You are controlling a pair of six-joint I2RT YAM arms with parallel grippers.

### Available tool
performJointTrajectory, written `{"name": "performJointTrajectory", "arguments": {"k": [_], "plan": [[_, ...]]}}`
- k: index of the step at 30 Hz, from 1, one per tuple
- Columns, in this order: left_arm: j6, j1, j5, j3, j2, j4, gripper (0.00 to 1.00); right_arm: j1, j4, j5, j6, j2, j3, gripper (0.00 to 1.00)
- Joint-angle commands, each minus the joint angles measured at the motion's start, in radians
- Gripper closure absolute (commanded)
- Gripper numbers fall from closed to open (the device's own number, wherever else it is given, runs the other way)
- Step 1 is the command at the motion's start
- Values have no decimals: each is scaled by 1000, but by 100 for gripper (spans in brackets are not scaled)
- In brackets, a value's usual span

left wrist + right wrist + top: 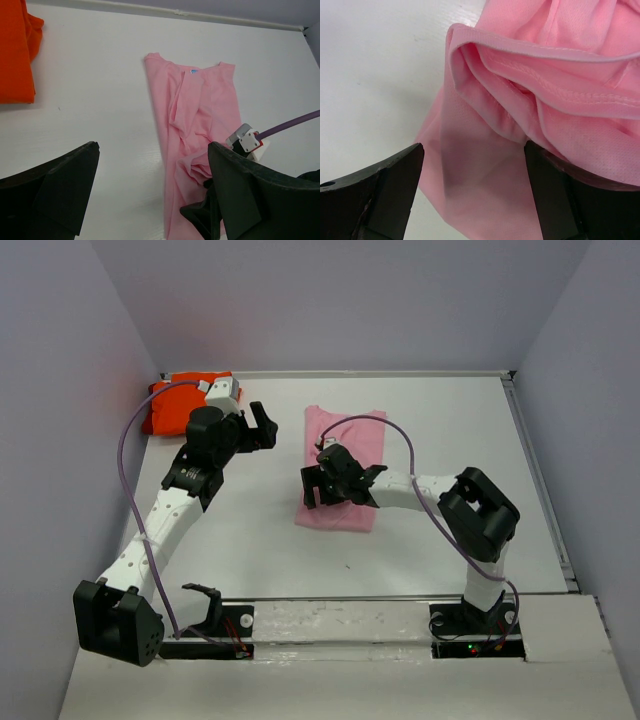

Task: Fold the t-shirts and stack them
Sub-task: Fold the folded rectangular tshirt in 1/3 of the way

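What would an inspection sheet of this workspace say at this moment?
Surface: white table top, no stains seen.
Job's things: light pink cloth t-shirt mid-table, folded to a narrow strip, rumpled; bright orange cloth t-shirt in the far left corner; the two lie apart, not stacked.
Clutter: nothing seen.
End effectors: left end effector open, between the two shirts, holding nothing; right end effector open, fingers either side of a pink fold.
Cables: left arm's purple cable and right arm's purple cable loop free; the right one arcs over the pink shirt.
Surroundings: pale grey walls on three sides.
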Motion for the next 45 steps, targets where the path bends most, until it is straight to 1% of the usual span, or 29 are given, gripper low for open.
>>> {"name": "performJointTrajectory", "arguments": {"k": [1, 9, 18, 23, 29, 36, 38, 45], "plan": [[8, 4, 21, -9, -12, 42, 1, -7, 8, 49, -42, -5, 50, 13], [8, 4, 29, -11, -15, 45, 1, -26, 2, 88, -83, -2, 92, 13], [11, 4, 29, -11, -19, 45, 1, -78, -1, 94, -129, 90, 182, 12], [11, 2, 37, -12, -16, 47, 1, -118, -6, 103, -172, 170, 239, 12], [13, 2, 41, -12, -15, 49, 1, -159, -9, 106, -204, 204, 305, 12], [14, 4, 43, -14, -12, 47, 1, -168, -17, 108, -226, 182, 362, 12], [13, 2, 43, -14, -10, 47, 1, -168, -20, 114, -233, 155, 365, 12], [13, 2, 49, -11, -6, 47, 1, -168, -21, 71, -252, 48, 316, 12]]}}
